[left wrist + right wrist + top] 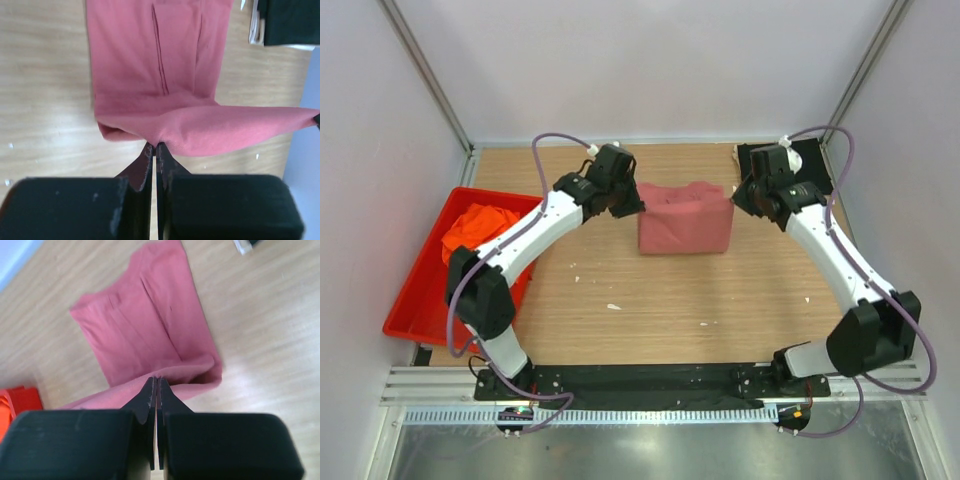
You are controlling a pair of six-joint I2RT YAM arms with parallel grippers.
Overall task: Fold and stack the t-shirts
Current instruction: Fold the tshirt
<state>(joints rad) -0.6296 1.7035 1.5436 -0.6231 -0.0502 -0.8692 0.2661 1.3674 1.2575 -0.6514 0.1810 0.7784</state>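
Top external view: nearest, the two arm bases stand side by side at the near edge of the tabletop [650, 310], and both arms reach away over the bare wood. At the left edge lies a red tray [412, 300], with the orange t-shirt [480, 225] crumpled in its far end.

Farther on, in the middle of the tabletop, lies the rose-red t-shirt [685, 225], partly folded. The left pincer [628, 203] is at its left side and the right pincer [742, 197] at its right side. One edge of the cloth is lifted and drawn taut between them, while the rest lies flat on the wood.

In the left wrist view the fingers [146, 160] are pressed together on a fold of the rose-red cloth, which runs off to the right as a raised band. In the right wrist view the fingers [148, 395] are likewise pinched shut on the shirt's edge, and a corner of the tray shows at the lower left.

Farthest off, at the far right corner behind the right arm, the black t-shirt [812, 157] lies flat, well apart from the tray; the arm hides part of it.
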